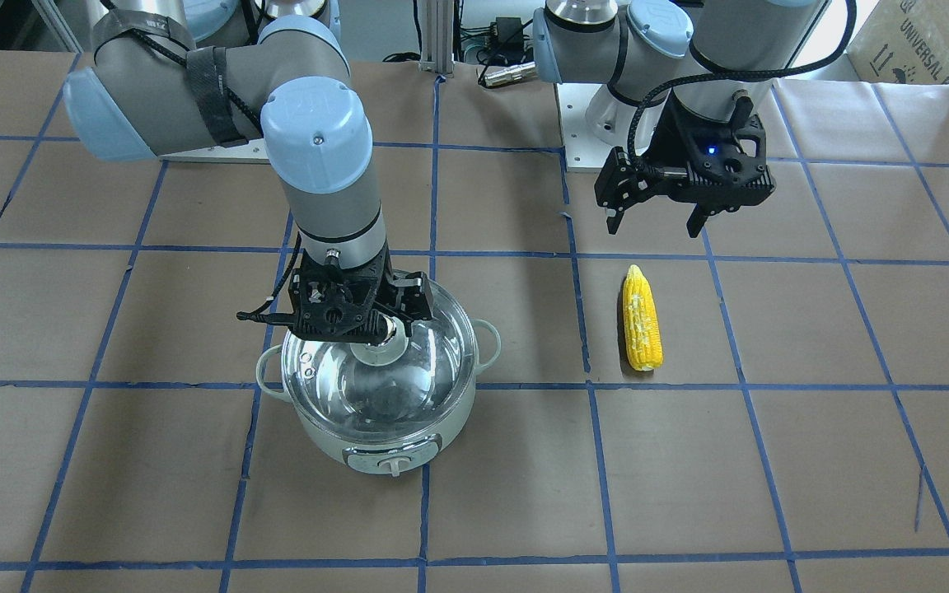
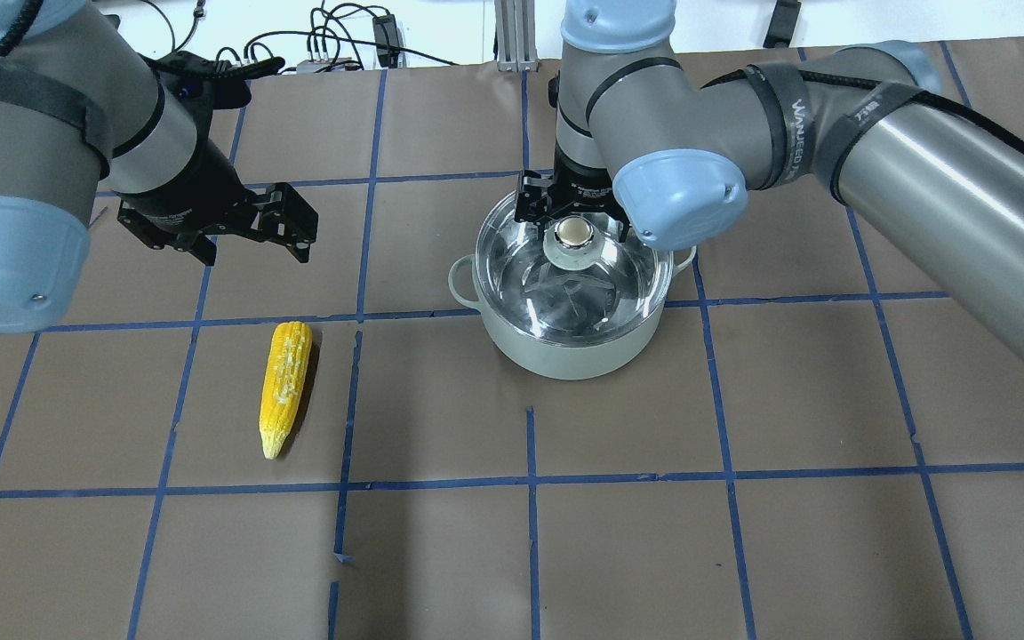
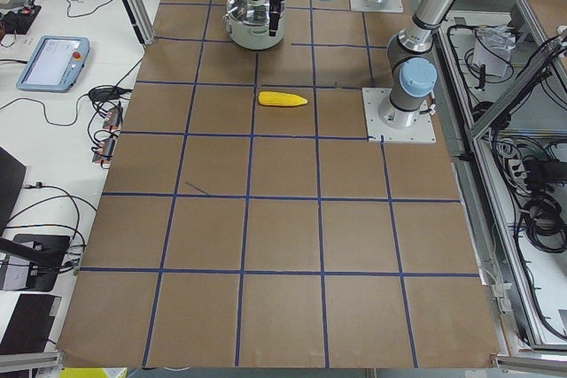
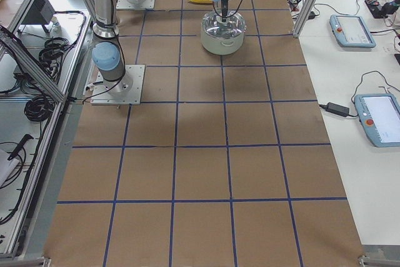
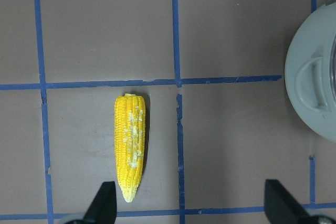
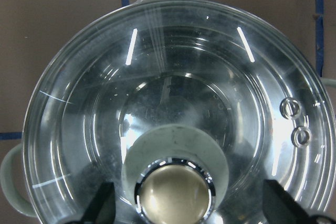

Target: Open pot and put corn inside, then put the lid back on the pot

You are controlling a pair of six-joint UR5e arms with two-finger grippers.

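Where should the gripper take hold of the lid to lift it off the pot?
By the round knob at the centre of the lid, coming straight down. The lid lies flat on the pot, its glass dome smooth and wide, while the knob stands up proud. The right gripper is open, a finger on either side of the knob.

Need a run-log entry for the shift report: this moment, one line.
lid on pot; right gripper open astride knob; left gripper open near corn; corn on table

Brown-paper table w/ blue tape grid — teach pendants, cables nearby.
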